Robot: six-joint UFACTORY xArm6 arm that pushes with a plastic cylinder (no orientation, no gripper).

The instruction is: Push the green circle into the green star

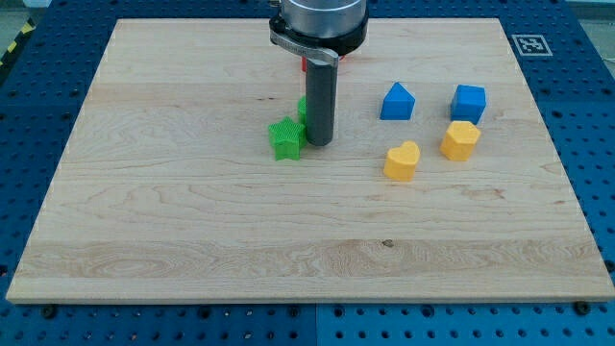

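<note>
On a blue pegboard bench lies a wooden board (pixel 192 231). From the view's top, a dark rod descends; my tip (pixel 319 143), bare and holding nothing, sits just right of the green star (pixel 285 138). Behind the rod, a sliver of green circle (pixel 302 107) shows, near the star. Rightward stand two blue blocks (pixel 397 102) (pixel 469 103) and two yellow blocks (pixel 402 161) (pixel 460 140).

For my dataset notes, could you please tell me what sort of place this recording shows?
Most likely a robotics lab bench: a wooden board lies on a blue perforated table, a printed marker tag sits at its corner, and my tip stands beside a green star among small coloured blocks.
</note>
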